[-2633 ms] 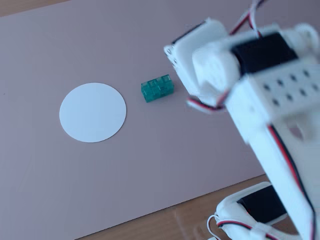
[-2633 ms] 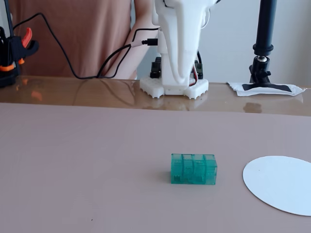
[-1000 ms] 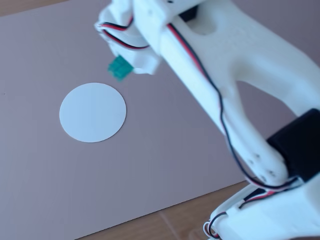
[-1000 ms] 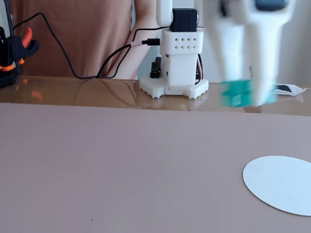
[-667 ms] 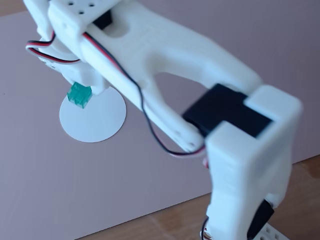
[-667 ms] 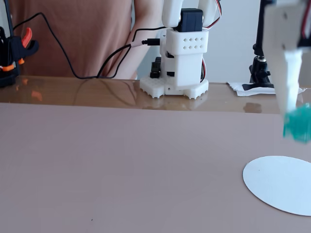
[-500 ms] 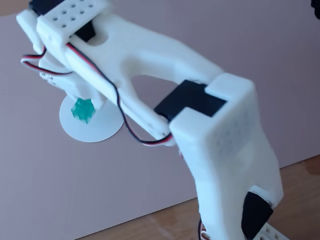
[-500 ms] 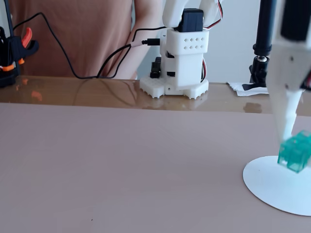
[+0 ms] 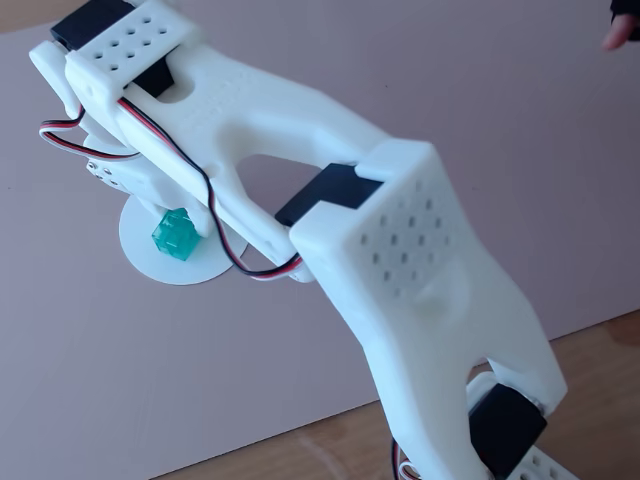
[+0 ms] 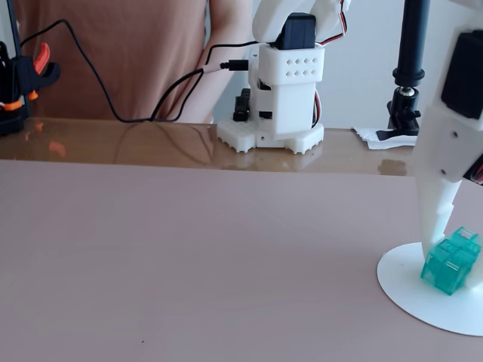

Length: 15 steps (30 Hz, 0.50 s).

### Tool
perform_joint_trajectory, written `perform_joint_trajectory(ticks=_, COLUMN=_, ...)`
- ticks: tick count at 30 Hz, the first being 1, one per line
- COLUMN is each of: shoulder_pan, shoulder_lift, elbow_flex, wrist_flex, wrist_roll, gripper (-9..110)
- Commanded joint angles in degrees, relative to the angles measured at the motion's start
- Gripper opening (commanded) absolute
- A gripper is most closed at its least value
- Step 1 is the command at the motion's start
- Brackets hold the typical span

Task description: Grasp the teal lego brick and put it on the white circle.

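No container is seen in either fixed view; the things are carried by a pinkish-mauve mat (image 10: 189, 256) laid over a glossy brown table (image 10: 136, 139).

The white circle (image 10: 411, 290) lies flat on the mat near its right edge in a fixed view, and is cut by the frame there. In a fixed view taken from behind the arm, the same circle (image 9: 150, 250) is partly covered by the white arm (image 9: 300, 180).

The gripper (image 10: 445, 253) is lowered over the circle and is clamped on the teal lego brick (image 10: 450, 261). 1 white finger (image 10: 439, 207) is seen pressed against the brick's left face; the other finger is hidden or out of frame, so the width of the opening cannot be judged beyond the brick filling it. In the view from behind, the gripper (image 9: 170, 222) is mostly hidden under the arm and its red and black wires (image 9: 200, 190), with the brick (image 9: 175, 235) showing just below it.

The brick is within the circle's outline in both fixed views, near the circle's middle in the front view. It is held tilted, 1 corner pointing down at the disc, and its long axis runs up and to the right. Whether the lowest corner touches the disc cannot be told.

The arm's base (image 10: 273, 90) stands on the table beyond the mat's far edge.
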Motion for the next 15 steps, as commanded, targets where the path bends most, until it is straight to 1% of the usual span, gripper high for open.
perform_joint_trajectory(ticks=1, shoulder_pan=-0.7, shoulder_lift=6.4, elbow_flex=-1.1, wrist_flex=1.5, wrist_roll=0.4, gripper=15)
perform_joint_trajectory(ticks=3, shoulder_pan=-1.2, shoulder_lift=10.4, elbow_flex=-1.2, wrist_flex=2.7, wrist_roll=0.5, gripper=17)
perform_joint_trajectory(ticks=10, shoulder_pan=-1.4, shoulder_lift=25.5, elbow_flex=-0.6, wrist_flex=5.8, wrist_roll=2.6, gripper=17)
perform_joint_trajectory(ticks=13, shoulder_pan=0.9, shoulder_lift=33.2, elbow_flex=3.6, wrist_flex=5.8, wrist_roll=3.1, gripper=14)
perform_joint_trajectory(ticks=15, shoulder_pan=3.0, shoulder_lift=39.6, elbow_flex=8.1, wrist_flex=5.2, wrist_roll=3.0, gripper=10)
